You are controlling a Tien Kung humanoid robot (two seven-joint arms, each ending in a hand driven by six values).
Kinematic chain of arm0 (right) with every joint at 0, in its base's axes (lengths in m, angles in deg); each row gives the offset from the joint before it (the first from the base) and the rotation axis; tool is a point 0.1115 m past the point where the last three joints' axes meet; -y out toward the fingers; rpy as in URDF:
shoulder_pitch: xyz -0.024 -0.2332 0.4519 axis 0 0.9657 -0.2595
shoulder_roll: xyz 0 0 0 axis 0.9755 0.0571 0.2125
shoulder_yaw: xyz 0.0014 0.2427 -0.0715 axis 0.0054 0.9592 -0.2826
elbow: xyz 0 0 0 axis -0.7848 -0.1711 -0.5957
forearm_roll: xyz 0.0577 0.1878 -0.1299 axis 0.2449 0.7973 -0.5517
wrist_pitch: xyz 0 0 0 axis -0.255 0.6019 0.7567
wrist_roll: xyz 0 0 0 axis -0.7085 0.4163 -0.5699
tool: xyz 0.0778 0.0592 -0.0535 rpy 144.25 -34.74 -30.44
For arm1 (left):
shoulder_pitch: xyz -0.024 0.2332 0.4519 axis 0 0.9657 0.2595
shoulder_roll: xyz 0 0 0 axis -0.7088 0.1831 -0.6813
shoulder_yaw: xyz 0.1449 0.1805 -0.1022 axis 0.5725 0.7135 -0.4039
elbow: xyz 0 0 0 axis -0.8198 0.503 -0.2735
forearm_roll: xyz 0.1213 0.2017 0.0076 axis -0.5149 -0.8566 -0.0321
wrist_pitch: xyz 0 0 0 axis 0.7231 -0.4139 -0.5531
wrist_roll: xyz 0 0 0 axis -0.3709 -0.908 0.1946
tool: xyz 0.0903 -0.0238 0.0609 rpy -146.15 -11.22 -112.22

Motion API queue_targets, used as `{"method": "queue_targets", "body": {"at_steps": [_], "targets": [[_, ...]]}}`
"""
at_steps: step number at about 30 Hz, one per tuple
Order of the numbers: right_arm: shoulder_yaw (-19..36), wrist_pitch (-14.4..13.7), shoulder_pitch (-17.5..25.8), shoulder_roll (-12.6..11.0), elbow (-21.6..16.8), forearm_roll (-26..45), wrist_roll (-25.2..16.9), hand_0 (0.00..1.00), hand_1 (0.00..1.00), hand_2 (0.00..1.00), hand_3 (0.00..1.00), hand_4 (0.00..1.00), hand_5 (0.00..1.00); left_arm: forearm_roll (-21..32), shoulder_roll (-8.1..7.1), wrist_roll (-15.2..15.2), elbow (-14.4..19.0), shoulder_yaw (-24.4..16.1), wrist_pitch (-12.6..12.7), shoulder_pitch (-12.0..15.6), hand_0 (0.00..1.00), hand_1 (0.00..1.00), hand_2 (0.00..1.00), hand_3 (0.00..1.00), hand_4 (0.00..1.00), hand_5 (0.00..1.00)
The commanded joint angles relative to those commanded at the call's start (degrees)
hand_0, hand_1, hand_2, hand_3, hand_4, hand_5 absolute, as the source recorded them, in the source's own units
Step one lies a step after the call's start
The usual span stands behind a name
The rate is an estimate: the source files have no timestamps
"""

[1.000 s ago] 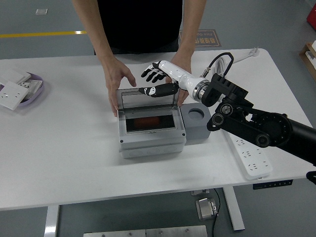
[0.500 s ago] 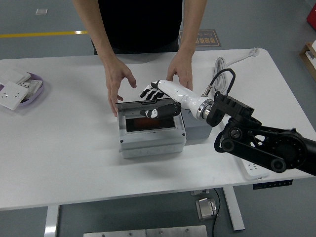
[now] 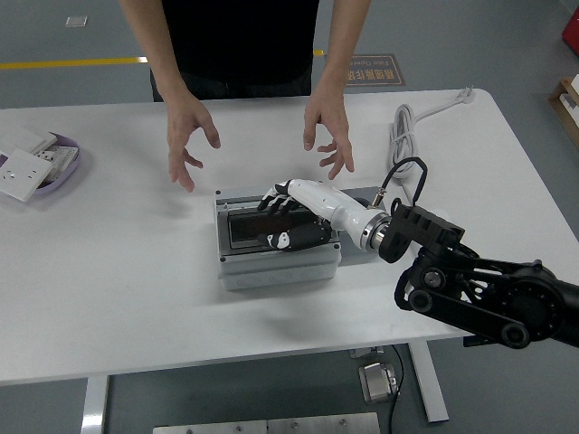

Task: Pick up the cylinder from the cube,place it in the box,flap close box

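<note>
White table (image 3: 118, 271) carries the grey box (image 3: 279, 258) near its centre, lid down flat, w/ the grey cube (image 3: 360, 249) touching the box's right side & mostly hidden behind the arm; cylinder isn't visible, presumably inside the box under the dark window. Right hand (image 3: 291, 217) lies on the lid, fingers spread flat & pinching nothing, while the person's two hands (image 3: 190, 136) hover open, apart from the box, toward the far edge. Risk: lid may sit unlatched if the press lands off-centre, or box could skid toward the near edge w/ nobody bracing it.
</note>
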Motion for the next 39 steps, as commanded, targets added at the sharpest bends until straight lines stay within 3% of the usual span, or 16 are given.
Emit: {"method": "queue_targets", "body": {"at_steps": [4,9,14,27,35,39], "targets": [[3.7,-0.3,1.2,-1.4,-0.8,-0.4,0.0,0.654,0.604,0.632,0.669,0.743,0.398,0.2,-0.10,0.0,0.0,0.2,0.1,0.1,0.629,0.647,0.625,0.668,0.722,0.253],[10.7,-1.1,5.5,-3.2,-3.7,-1.1,-0.5,0.656,0.604,0.634,0.671,0.743,0.398,0.5,-0.10,0.0,0.0,0.5,0.2,0.2,0.629,0.647,0.625,0.668,0.722,0.253],[19.2,-2.3,10.9,-3.2,-4.9,-0.5,-2.1,0.654,0.604,0.634,0.670,0.736,0.397,1.0,0.12,0.0,0.0,1.0,0.1,0.4,0.629,0.647,0.625,0.668,0.722,0.253],[40.9,-5.4,23.1,-0.8,2.4,13.1,-11.0,0.635,0.598,0.628,0.663,0.726,0.397,3.2,0.49,-0.1,-0.1,2.9,0.1,1.3,0.629,0.647,0.625,0.668,0.722,0.253],[50.5,-6.7,26.5,0.3,5.0,21.3,-14.6,0.599,0.592,0.616,0.655,0.717,0.399,3.2,0.42,0.0,0.0,3.1,0.1,1.4,0.629,0.647,0.625,0.668,0.722,0.253],[52.6,-7.4,26.9,0.4,5.6,23.4,-15.7,0.584,0.588,0.613,0.651,0.713,0.401,3.1,0.44,0.1,0.0,3.2,0.2,1.5,0.629,0.647,0.625,0.668,0.722,0.253]]}}
